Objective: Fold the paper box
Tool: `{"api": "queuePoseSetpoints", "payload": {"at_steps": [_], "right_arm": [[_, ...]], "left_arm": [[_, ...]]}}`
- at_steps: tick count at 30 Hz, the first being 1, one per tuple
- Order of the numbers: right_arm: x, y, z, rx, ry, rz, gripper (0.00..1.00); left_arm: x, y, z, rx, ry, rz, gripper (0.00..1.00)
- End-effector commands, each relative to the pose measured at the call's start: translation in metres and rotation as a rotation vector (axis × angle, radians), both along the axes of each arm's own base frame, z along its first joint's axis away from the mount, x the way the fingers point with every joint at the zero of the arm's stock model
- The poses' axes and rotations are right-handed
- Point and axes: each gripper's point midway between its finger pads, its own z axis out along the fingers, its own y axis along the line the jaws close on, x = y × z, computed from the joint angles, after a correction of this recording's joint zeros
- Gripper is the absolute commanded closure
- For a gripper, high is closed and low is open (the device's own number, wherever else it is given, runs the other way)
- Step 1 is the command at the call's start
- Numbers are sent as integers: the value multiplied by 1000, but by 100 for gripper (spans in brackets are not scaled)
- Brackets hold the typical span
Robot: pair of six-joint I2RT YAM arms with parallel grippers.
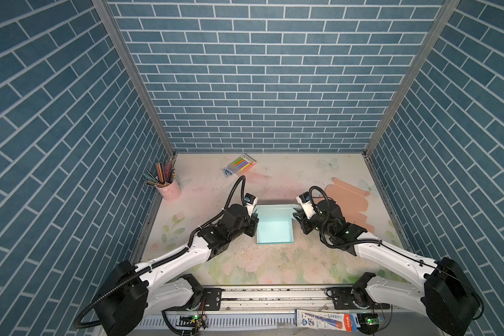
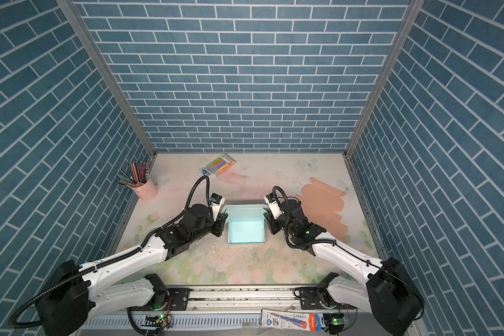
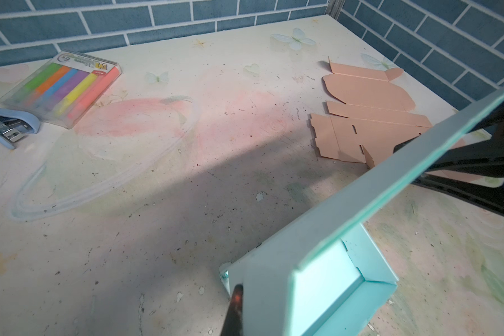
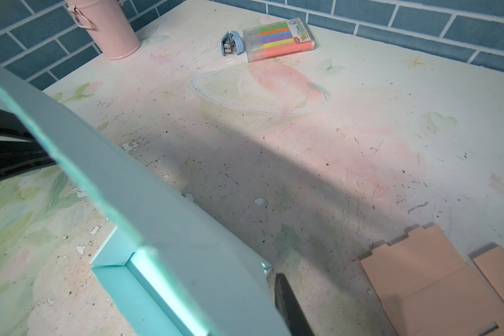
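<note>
Tabletop (image 1: pixel 274 270) floral, scuffed, amid blue-brick walls (image 1: pixel 262 87); left gripper (image 1: pixel 255 223) closed, right gripper (image 1: pixel 298 220) indeterminate.

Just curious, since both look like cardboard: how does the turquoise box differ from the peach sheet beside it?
The turquoise box has walls standing up; the peach sheet lies completely flat. The turquoise box sits centrally; the peach sheet lies off to the right. Both are cut cardboard.
</note>
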Motion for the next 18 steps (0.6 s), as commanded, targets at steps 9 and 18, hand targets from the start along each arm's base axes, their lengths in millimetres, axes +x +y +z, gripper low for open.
{"api": "queuePoseSetpoints", "payload": {"at_steps": [9, 18], "right_arm": [[5, 0, 22, 12, -52, -3, 79], [5, 5, 25, 22, -53, 16, 91]], "left_arm": [[5, -1, 9, 2, -16, 0, 99], [7, 0, 11, 6, -20, 10, 99]]}}
